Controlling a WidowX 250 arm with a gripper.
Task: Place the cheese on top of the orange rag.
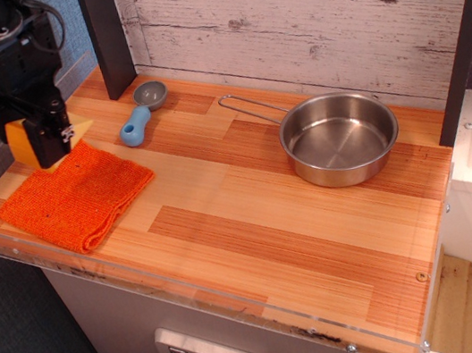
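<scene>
At the upper left of the frame the black gripper [37, 137] hangs above the far corner of the orange rag [75, 192], its jaws closed around the cheese [24, 142], which shows as a yellow-orange block between the dark fingers with a paler yellow tip poking out to the right of them. The wedge seems to lie with its long axis roughly left to right across the frame, the pale thin end pointing right toward the blue-handled scoop [139, 116]; how far it is tilted cannot be told, since the fingers cover its middle. The cheese sits just over the rag's upper corner, and whether it touches the cloth cannot be told from this view. The rag lies flat as a diamond at the left edge of the wooden counter [252, 219], one corner pointing to the lower left. The scoop rests near the rag's upper right, its grey bowl toward the back wall. A steel pan [339, 138] stands well apart at the right, its wire handle pointing left.
</scene>
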